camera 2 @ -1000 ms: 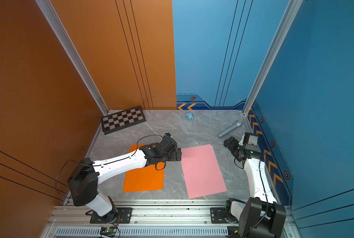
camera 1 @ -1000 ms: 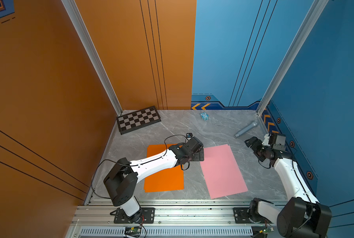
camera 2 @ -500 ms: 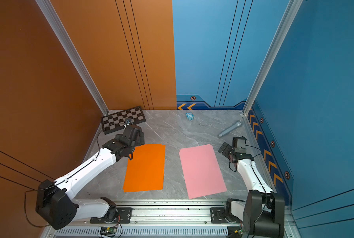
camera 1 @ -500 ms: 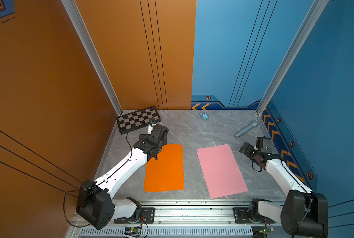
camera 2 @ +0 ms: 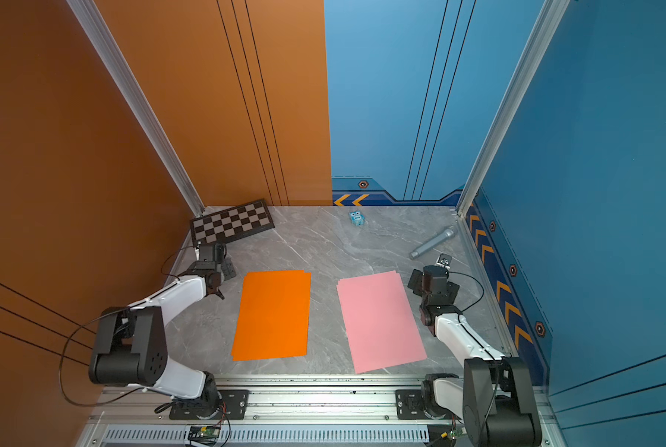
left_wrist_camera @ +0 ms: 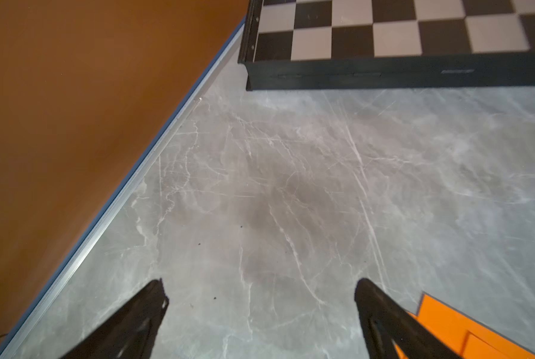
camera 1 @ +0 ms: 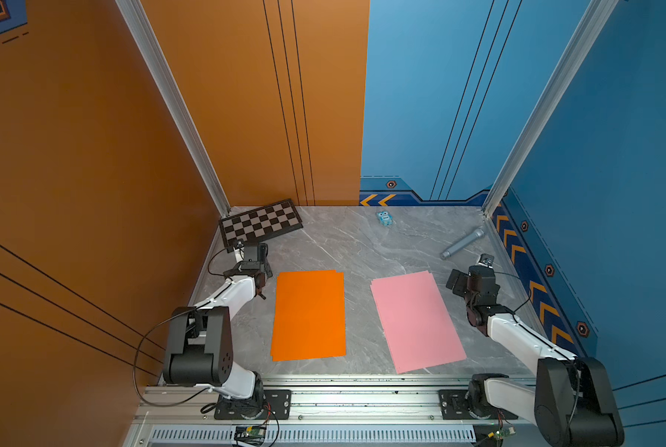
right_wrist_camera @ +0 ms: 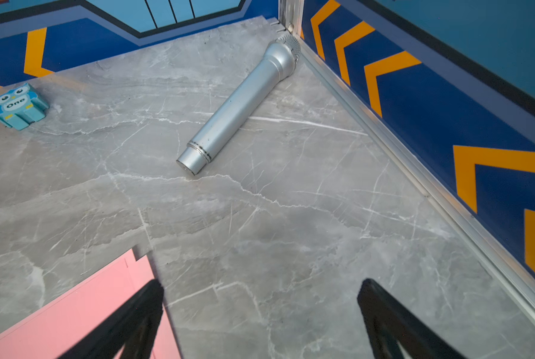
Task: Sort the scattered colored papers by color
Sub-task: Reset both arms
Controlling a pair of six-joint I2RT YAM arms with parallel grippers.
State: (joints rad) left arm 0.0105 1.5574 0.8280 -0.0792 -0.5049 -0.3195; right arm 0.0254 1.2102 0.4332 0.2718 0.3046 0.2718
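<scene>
Across table (camera 1: 362, 247), 2 stacks well apart, long axes front to back: orange papers (camera 1: 309, 314) on left half, pink papers (camera 1: 416, 319) on right. Appears sorted; nothing loose seen. Nearest orange's far left corner: left gripper (left_wrist_camera: 259, 281), spread wide, empty. Nearest pink's far right corner: right gripper (right_wrist_camera: 261, 281), likewise wide and empty.
</scene>
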